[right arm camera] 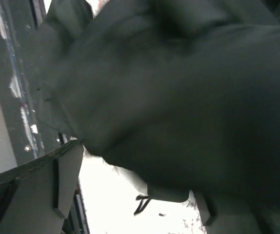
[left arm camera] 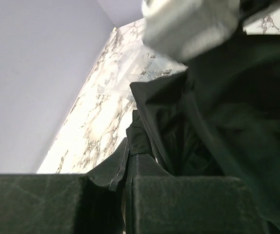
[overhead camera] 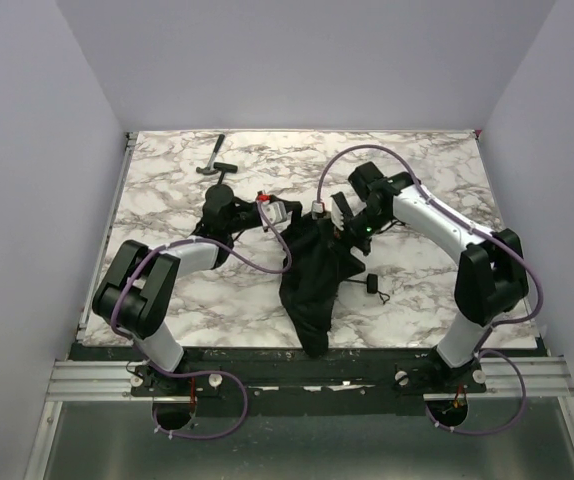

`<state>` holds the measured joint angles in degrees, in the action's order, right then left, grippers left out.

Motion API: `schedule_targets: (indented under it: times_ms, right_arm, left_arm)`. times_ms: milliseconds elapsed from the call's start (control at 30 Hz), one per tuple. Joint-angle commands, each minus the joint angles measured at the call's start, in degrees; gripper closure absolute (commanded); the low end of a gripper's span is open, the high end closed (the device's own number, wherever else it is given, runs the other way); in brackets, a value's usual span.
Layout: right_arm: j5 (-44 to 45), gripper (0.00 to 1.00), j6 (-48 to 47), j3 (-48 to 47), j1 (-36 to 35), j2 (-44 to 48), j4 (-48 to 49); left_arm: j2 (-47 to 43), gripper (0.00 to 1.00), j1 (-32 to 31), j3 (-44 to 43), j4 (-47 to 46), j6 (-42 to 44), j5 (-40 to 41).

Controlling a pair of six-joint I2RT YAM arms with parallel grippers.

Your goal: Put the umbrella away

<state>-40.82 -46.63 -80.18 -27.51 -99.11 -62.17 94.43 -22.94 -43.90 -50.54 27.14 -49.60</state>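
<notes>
The black umbrella lies as a crumpled heap of dark fabric in the middle of the marble table, its narrow end reaching the near edge. My left gripper is at its upper left corner. In the left wrist view the gripper is shut on a fold of the umbrella's fabric. My right gripper is at the upper right of the heap. In the right wrist view it is open, with the fabric draped across above its fingers. A small black strap lies right of the heap.
A small black-handled hammer lies at the far left of the table. The black front rail runs along the near edge. Grey walls close in the left, right and back sides.
</notes>
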Motion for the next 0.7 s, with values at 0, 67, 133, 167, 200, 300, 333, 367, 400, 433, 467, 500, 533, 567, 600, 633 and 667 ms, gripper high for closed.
schedule_targets:
  times_ms: [0, 67, 133, 167, 200, 300, 333, 367, 400, 433, 467, 500, 533, 567, 600, 633, 667]
  right_arm:
    - [3.18, 0.01, 0.36, 3.12, 1.00, -3.95, 3.30]
    - [1.10, 0.00, -1.26, 4.42, 1.56, -1.20, 4.79]
    - [0.81, 0.00, -2.45, 4.64, 1.72, 3.08, 6.07]
    - [0.26, 0.00, -3.78, 4.83, 1.75, 4.98, 6.34]
    - [-0.14, 0.01, -5.08, 5.45, 1.76, 7.69, 7.04]
    - [-2.48, 0.01, -12.28, 11.49, 1.73, 15.44, 10.58]
    - [-3.08, 0.00, -14.35, 14.35, 1.75, 18.18, 12.36]
    - [-3.57, 0.00, -17.25, 17.82, 1.75, 20.64, 14.38]
    - [-3.35, 0.00, -18.58, 21.20, 1.76, 22.20, 16.40]
    - [-3.11, 0.00, -19.76, 23.30, 1.76, 23.60, 18.78]
    - [-2.49, 0.00, -20.34, 25.88, 1.76, 24.31, 21.10]
    - [-1.51, 0.00, -20.62, 27.89, 1.76, 24.91, 23.45]
    - [-0.48, 0.01, -20.21, 30.27, 1.72, 25.09, 27.04]
    - [0.23, 0.02, -19.06, 32.16, 1.75, 25.16, 30.77]
    - [1.06, 0.03, -17.46, 34.15, 1.67, 24.73, 35.82]
    - [1.36, 0.05, -16.71, 35.35, 1.55, 24.16, 38.91]
    - [2.35, 0.09, -15.86, 36.58, 1.08, 23.27, 42.29]
  left_arm:
    - [0.87, 1.00, 0.16, -2.27, -1.30, -1.44, -0.58]
    - [0.85, 1.00, 0.17, -2.59, -1.27, -1.56, -0.88]
    - [0.95, 1.00, 0.17, -2.98, -0.69, -1.09, -1.04]
    - [1.01, 1.00, 0.18, -3.26, -0.24, -0.81, -1.14]
    - [1.22, 1.00, 0.18, -3.74, 0.36, -0.26, -1.30]
    - [2.17, 1.00, 0.18, -5.47, 2.67, 1.00, -1.56]
    - [2.37, 1.00, 0.18, -6.25, 3.31, 1.39, -1.41]
    - [2.73, 1.00, 0.18, -6.79, 3.96, 1.66, -1.26]
    - [3.00, 1.00, 0.18, -7.41, 4.49, 1.85, -1.01]
    - [3.26, 1.00, 0.19, -7.86, 4.99, 2.24, -0.70]
    - [3.44, 1.00, 0.13, -8.32, 5.78, 2.75, -0.42]
    - [3.55, 1.00, 0.18, -8.68, 6.56, 3.28, 0.03]
    - [3.61, 1.00, 0.18, -9.03, 7.64, 3.89, 0.45]
    - [3.67, 1.00, 0.18, -9.17, 8.31, 4.55, 0.73]
    - [3.69, 1.00, 0.18, -9.19, 8.77, 5.03, 0.88]
    - [3.61, 1.00, 0.18, -9.10, 9.07, 5.50, 1.05]
    - [3.42, 1.00, 0.16, -9.01, 9.46, 5.72, 1.25]
